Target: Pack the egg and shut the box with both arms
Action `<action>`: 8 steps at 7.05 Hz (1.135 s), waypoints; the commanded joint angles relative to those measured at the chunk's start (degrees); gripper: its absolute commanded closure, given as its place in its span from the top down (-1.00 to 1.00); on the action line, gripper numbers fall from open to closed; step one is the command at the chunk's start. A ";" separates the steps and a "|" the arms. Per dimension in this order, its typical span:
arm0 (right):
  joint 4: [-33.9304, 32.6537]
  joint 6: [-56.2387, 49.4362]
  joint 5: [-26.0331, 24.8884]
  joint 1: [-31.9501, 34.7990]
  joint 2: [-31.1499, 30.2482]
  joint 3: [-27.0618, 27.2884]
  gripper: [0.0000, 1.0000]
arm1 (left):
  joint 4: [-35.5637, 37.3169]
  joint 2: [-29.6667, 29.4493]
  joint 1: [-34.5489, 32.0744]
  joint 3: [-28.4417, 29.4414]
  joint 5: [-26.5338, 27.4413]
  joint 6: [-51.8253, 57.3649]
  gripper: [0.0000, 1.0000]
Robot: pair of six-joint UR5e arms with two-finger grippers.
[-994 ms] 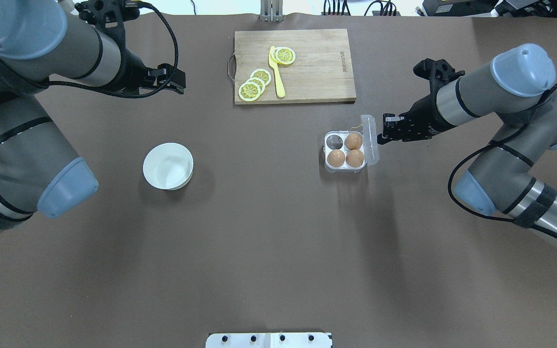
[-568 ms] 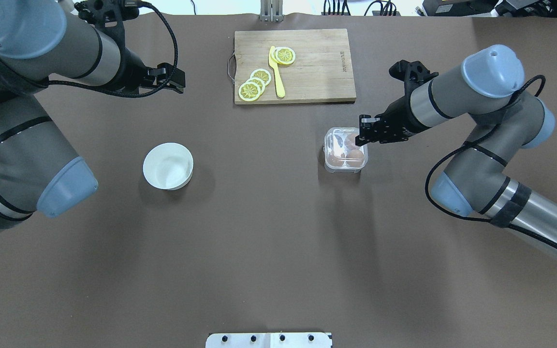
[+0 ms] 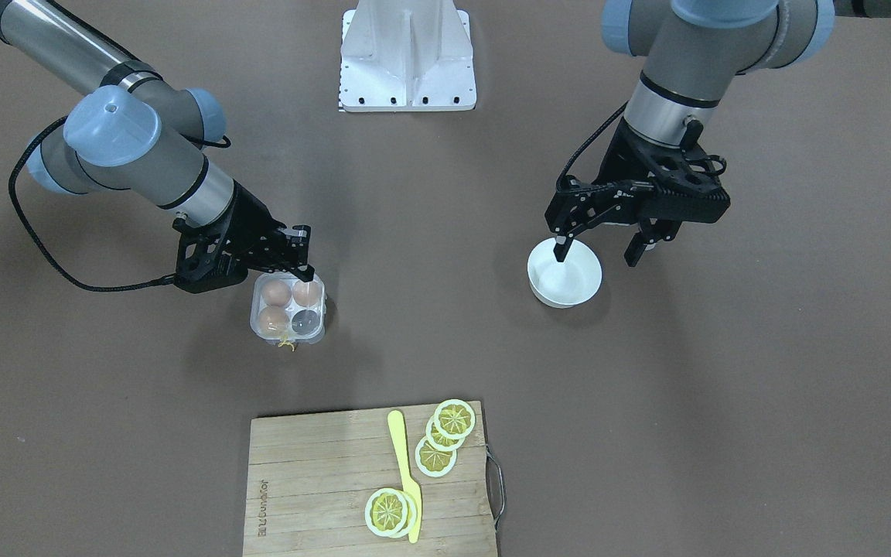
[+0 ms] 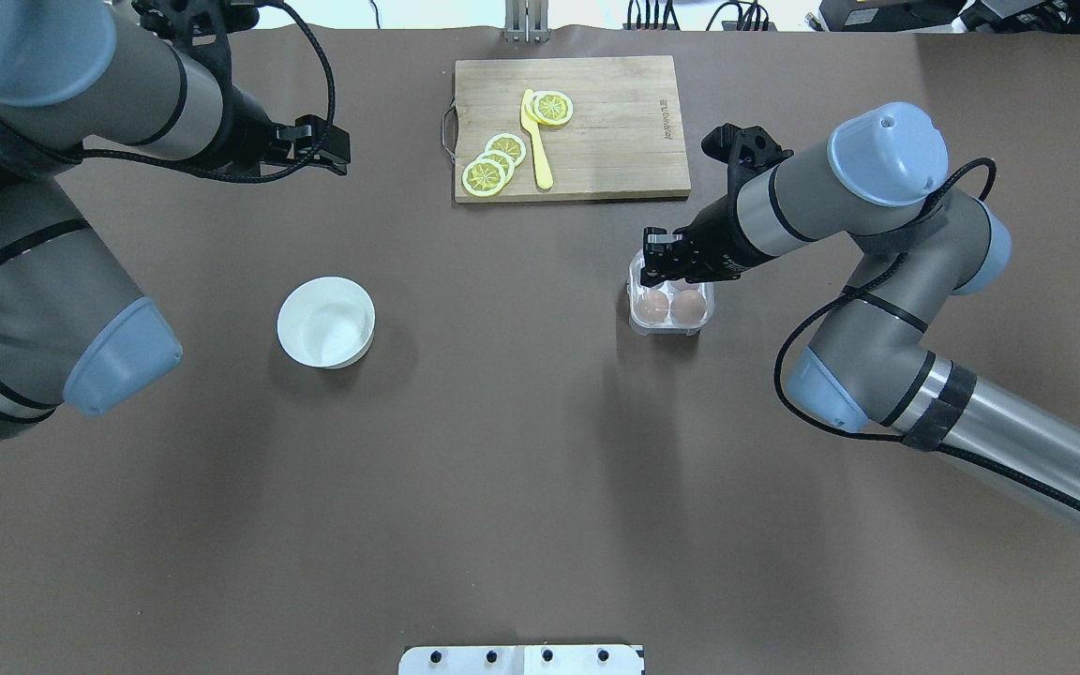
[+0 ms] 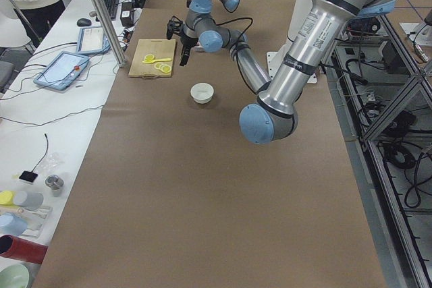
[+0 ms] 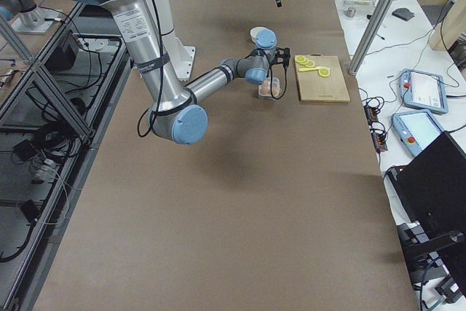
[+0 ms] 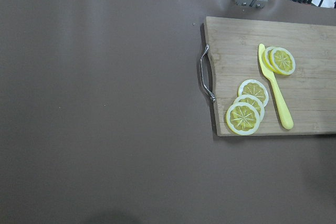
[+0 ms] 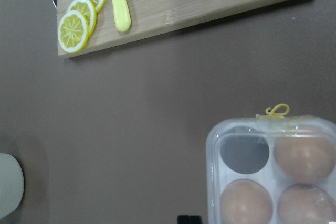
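Observation:
The clear box [image 4: 673, 314] sits right of the table's middle with its lid down over the cells. It holds three light-brown eggs [image 8: 247, 203], and one cell [image 8: 244, 153] is empty. A yellow string [image 8: 277, 110] hangs at its far edge. My right gripper [image 4: 650, 272] is shut and sits over the box's far half, on or just above the lid; it also shows in the front view [image 3: 308, 267], by the box [image 3: 289, 308]. My left gripper [image 3: 599, 249] is open and empty, held high over the white bowl [image 3: 564, 272]; from overhead the gripper [image 4: 320, 145] shows at the far left.
A white bowl [image 4: 326, 322] stands left of centre. A wooden cutting board [image 4: 596, 127] with lemon slices [image 4: 493, 164] and a yellow knife [image 4: 536, 141] lies at the far middle, just beyond the box. The white pedestal base [image 3: 408, 58] is on the robot's side.
My right gripper has swept left from beside the open box to over it. The lid, upright a second ago, is now folded down on the box. The left gripper shifted slightly.

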 commanded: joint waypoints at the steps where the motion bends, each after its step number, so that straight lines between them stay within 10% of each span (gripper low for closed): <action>1: -4.00 0.95 4.15 4.26 -0.19 3.85 0.98 | 0.28 2.35 -2.08 -0.70 -2.85 0.77 0.96; 5: -26.93 -10.93 11.38 17.44 -5.19 19.16 1.00 | 0.37 15.70 -14.19 -3.43 -8.32 22.25 0.96; 8: -46.68 -51.53 10.96 28.07 -12.64 19.17 1.00 | 1.08 21.41 -25.96 0.86 -12.27 37.46 0.96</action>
